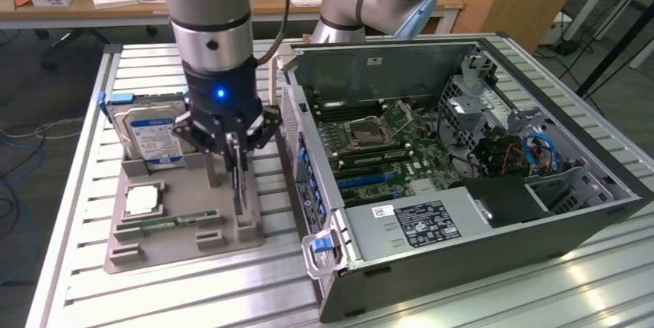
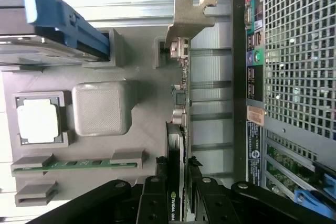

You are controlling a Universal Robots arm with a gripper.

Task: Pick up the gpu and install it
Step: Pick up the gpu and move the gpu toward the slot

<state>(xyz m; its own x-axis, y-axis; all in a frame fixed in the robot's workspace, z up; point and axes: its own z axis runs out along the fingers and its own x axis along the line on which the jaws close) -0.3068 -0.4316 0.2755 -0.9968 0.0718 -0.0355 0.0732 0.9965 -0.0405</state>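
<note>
Tool [image 2: 178, 178] partly closed, seemingly clamped on thin dark gpu [image 2: 177, 129] with pale bracket [image 2: 189, 19].

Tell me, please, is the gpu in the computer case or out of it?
Out. The gpu stands on edge at the grey holder, beside the computer case, with the gripper closed on it.

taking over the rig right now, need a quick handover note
Claw: closed on the gpu, one finger on each face.
Gpu: standing on edge at the grey holder, on its side nearest the open pc case. I cannot tell whether it has left its slot.
Done: grasp made.
Left: the gpu is not yet in the case, so the install is not done.
</note>
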